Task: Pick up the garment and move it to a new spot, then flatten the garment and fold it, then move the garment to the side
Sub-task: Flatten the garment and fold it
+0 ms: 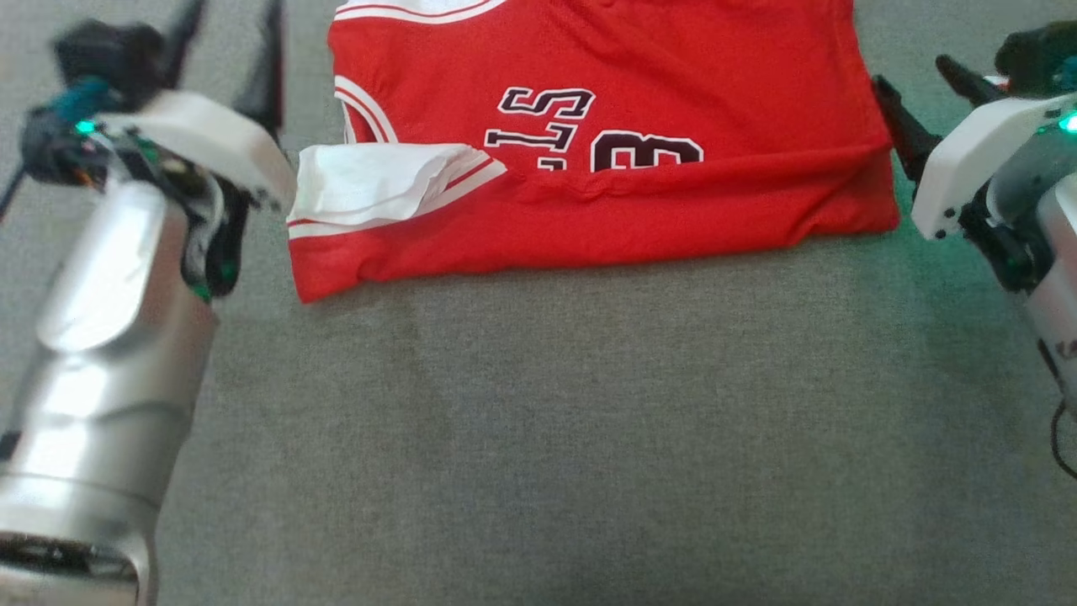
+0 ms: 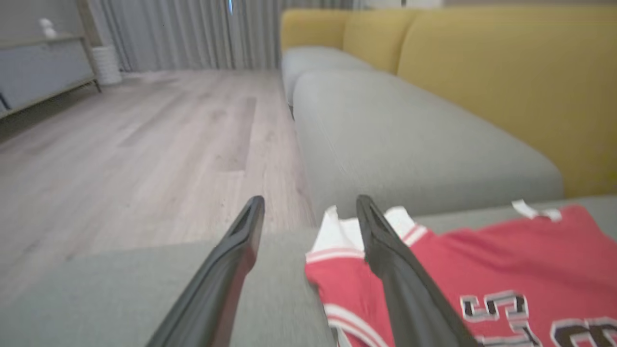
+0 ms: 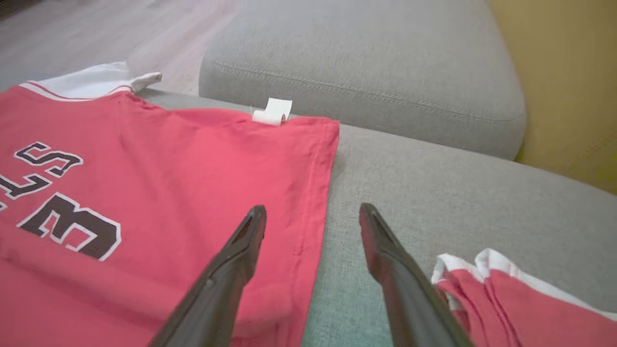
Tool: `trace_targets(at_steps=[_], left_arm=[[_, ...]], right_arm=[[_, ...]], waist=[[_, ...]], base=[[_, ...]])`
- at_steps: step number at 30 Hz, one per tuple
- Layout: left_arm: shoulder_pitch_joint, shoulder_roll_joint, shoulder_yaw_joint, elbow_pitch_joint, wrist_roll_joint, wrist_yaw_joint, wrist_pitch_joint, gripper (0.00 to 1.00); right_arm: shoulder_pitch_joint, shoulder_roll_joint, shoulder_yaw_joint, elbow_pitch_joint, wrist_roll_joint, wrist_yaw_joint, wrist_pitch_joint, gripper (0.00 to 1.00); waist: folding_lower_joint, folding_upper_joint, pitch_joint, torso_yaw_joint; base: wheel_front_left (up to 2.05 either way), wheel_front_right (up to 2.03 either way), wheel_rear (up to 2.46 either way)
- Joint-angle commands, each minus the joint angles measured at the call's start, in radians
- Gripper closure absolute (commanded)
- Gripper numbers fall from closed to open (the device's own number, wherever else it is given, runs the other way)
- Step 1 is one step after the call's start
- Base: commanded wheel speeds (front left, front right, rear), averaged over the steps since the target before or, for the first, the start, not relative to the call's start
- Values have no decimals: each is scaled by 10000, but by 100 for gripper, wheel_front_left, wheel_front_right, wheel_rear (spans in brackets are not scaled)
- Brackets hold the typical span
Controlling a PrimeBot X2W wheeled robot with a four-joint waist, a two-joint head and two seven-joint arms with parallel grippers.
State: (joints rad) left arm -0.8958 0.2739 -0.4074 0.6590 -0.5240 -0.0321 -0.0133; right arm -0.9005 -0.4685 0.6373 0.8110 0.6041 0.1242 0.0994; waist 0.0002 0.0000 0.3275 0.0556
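Red jersey point(image 1: 715, 210) with white trim point(image 1: 370, 181) and black, white-outlined lettering point(image 1: 646, 151), grey woven sofa seat point(image 1: 538, 421), mustard-yellow backrest point(image 2: 506, 86), pale wood-grain floor point(image 2: 144, 135), grey curtains point(image 2: 183, 33)

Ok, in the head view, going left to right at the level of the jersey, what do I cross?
Left gripper → white turned-out sleeve → black lettering on the red jersey → right gripper, all over the grey sofa cushion.
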Motion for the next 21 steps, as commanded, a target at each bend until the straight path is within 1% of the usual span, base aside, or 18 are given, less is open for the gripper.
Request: trace_targets(at_steps=[1, 6, 7, 8, 9, 10, 11, 13, 16, 18, 21], left_arm=[[-352, 315, 500, -90, -99, 119, -466, 0], [-33, 106, 782, 107, -196, 116, -1951, 0], [-33, 106, 782, 107, -196, 116, -1951, 0], [138, 75, 835, 24, -210, 115, -2120, 0], [584, 34, 953, -323, -165, 141, -2356, 0], [878, 6, 1009, -571, -120, 145, -2417, 0], [1209, -14, 1075, -864, -54, 162, -2452, 0], [1924, -101, 1401, -1703, 147, 356, -2474, 0], [3232, -418, 1905, -3100, 573, 524, -2479, 0], [4124, -662, 2104, -3795, 945, 586, -2481, 0], [5301, -1038, 2369, -4276, 1410, 713, -2482, 0]], right_arm=[[-31, 56, -96, -73, -65, 65, -365, 0], [97, 280, -544, -1, -384, 65, -2187, 0], [97, 280, -544, -1, -384, 65, -2187, 0], [156, 315, -669, -43, -504, 65, -2627, 0], [348, 485, -1046, -185, -672, 65, -3221, 0], [490, 599, -1274, -322, -769, 65, -3387, 0], [658, 718, -1519, -499, -913, 65, -3492, 0], [1102, 983, -2133, -916, -1251, 65, -3583, 0], [2046, 1542, -3276, -1872, -1905, 65, -3604, 0], [2880, 2031, -4004, -2453, -2448, 65, -3607, 0], [4144, 2920, -4955, -3004, -3195, 65, -3609, 0]], waist=[[-2, 0, -92, 6], [-2, 0, -513, -3], [-2, 0, -513, -3], [-2, 0, -602, -15], [-2, 0, -796, -43], [-2, 0, -910, -62], [-2, 0, -1022, -91], [-2, 0, -1228, -131], [-2, 0, -1536, -180], [-2, 0, -1738, -201], [-2, 0, -2023, -223]], base=[[0, 0, 0], [0, 0, 0], [0, 0, 0], [0, 0, 0], [0, 0, 0], [0, 0, 0], [0, 0, 0], [0, 0, 0], [0, 0, 0], [0, 0, 0], [0, 0, 0]])
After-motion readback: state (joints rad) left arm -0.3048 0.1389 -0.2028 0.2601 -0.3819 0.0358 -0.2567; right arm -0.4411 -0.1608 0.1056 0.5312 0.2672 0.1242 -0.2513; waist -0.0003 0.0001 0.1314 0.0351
